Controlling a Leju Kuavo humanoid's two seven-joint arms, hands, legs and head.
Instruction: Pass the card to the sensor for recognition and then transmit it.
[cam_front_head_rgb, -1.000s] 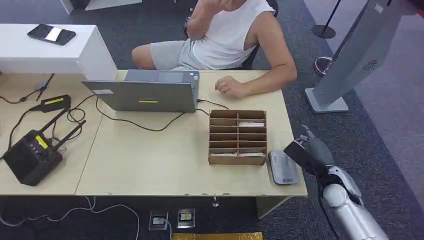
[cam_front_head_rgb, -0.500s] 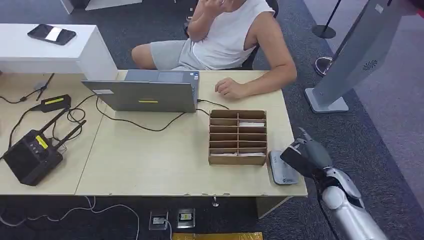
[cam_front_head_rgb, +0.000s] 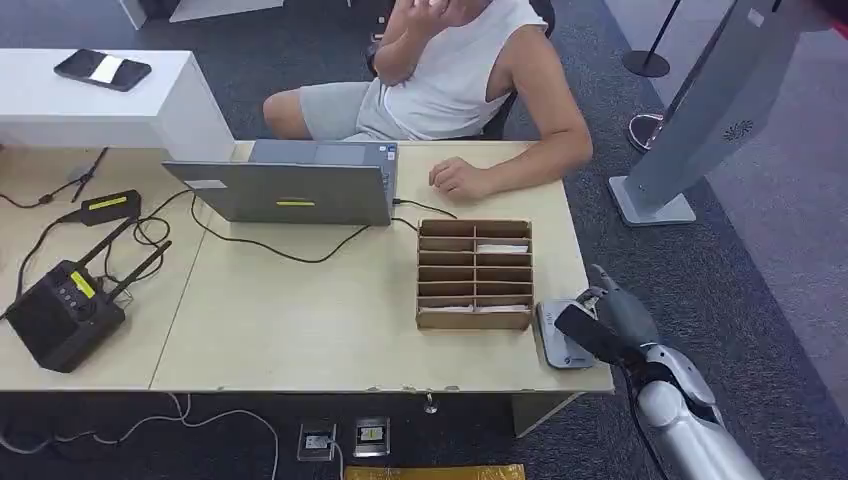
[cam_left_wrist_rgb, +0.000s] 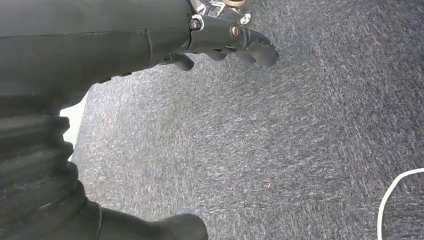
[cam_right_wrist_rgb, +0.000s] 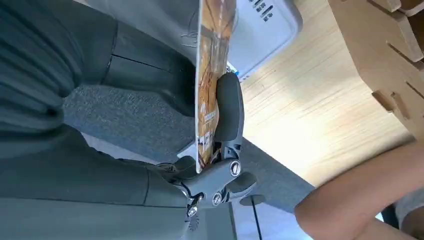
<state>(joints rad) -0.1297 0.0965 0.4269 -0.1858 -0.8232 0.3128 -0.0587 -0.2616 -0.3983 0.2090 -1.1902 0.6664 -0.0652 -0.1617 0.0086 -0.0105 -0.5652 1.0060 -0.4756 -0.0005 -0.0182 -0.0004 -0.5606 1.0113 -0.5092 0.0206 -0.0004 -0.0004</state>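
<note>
My right hand (cam_front_head_rgb: 622, 314) hangs at the table's front right corner and grips a card (cam_front_head_rgb: 583, 331). The card's edge overlaps the grey sensor pad (cam_front_head_rgb: 556, 347) that lies flat on the table (cam_front_head_rgb: 300, 320). In the right wrist view the card (cam_right_wrist_rgb: 214, 75) shows orange print, pinched between thumb and a dark finger (cam_right_wrist_rgb: 229, 107), edge-on above the white-grey sensor (cam_right_wrist_rgb: 267, 30). Whether the card touches the sensor I cannot tell. My left hand (cam_left_wrist_rgb: 100, 45) hangs over grey carpet, holding nothing, its fingers (cam_left_wrist_rgb: 252, 47) slightly curled and apart from the thumb.
A cardboard slot organizer (cam_front_head_rgb: 475, 275) holding a few cards stands just left of the sensor. Behind it a person sits with a hand (cam_front_head_rgb: 460, 175) resting on the table beside a laptop (cam_front_head_rgb: 290, 190). A black router (cam_front_head_rgb: 60, 315) is far left; a grey kiosk stand (cam_front_head_rgb: 700, 110) is right.
My right hand has lowered the card slightly, staying at the sensor pad. The person and the table's things have stayed put.
</note>
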